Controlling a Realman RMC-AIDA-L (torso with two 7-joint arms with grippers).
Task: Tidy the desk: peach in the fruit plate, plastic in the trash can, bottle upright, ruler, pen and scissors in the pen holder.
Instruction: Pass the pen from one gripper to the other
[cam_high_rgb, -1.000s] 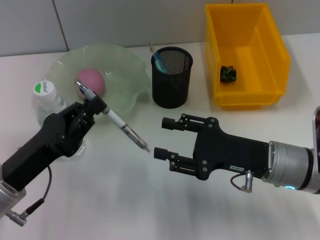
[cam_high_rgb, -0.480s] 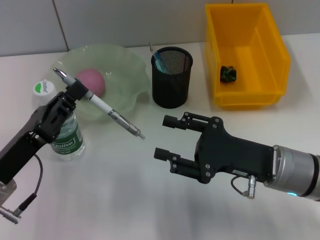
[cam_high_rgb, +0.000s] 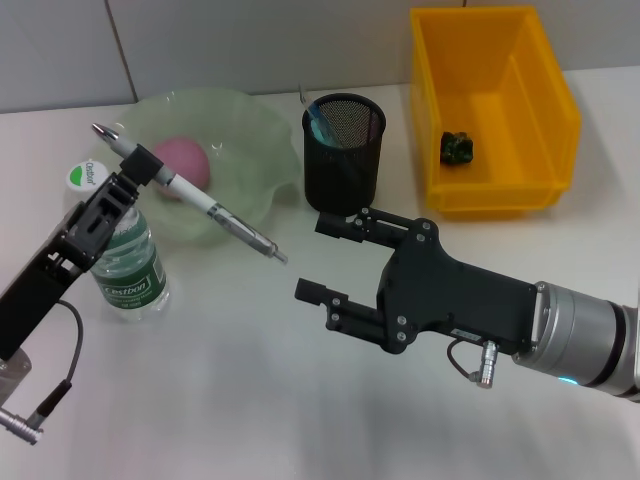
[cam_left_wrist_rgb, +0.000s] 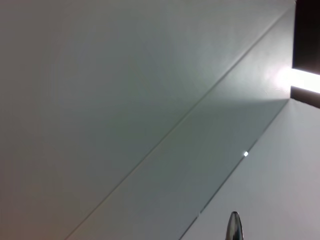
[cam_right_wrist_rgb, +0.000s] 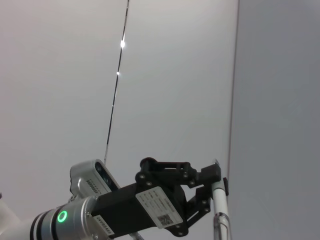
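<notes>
My left gripper (cam_high_rgb: 140, 170) is shut on the white pen (cam_high_rgb: 215, 215), holding it slanted above the table with its tip pointing up and to the left. The pen's metal end (cam_left_wrist_rgb: 233, 227) shows in the left wrist view. The right wrist view shows that gripper (cam_right_wrist_rgb: 212, 182) clamping the pen (cam_right_wrist_rgb: 219, 207). My right gripper (cam_high_rgb: 312, 258) is open, its fingers either side of the space just past the pen's clicker end. The pink peach (cam_high_rgb: 182, 160) lies in the green fruit plate (cam_high_rgb: 250, 120). The bottle (cam_high_rgb: 125, 260) stands upright. Dark plastic (cam_high_rgb: 459, 147) lies in the yellow trash can (cam_high_rgb: 550, 110).
The black mesh pen holder (cam_high_rgb: 343, 165) stands behind my right gripper, with a blue item (cam_high_rgb: 318, 120) inside it. I cannot make out the ruler or scissors. The bottle stands directly under my left arm.
My left gripper has drawn back to the left and upward with the pen, uncovering the bottle. My right gripper has moved left toward the pen's clicker end.
</notes>
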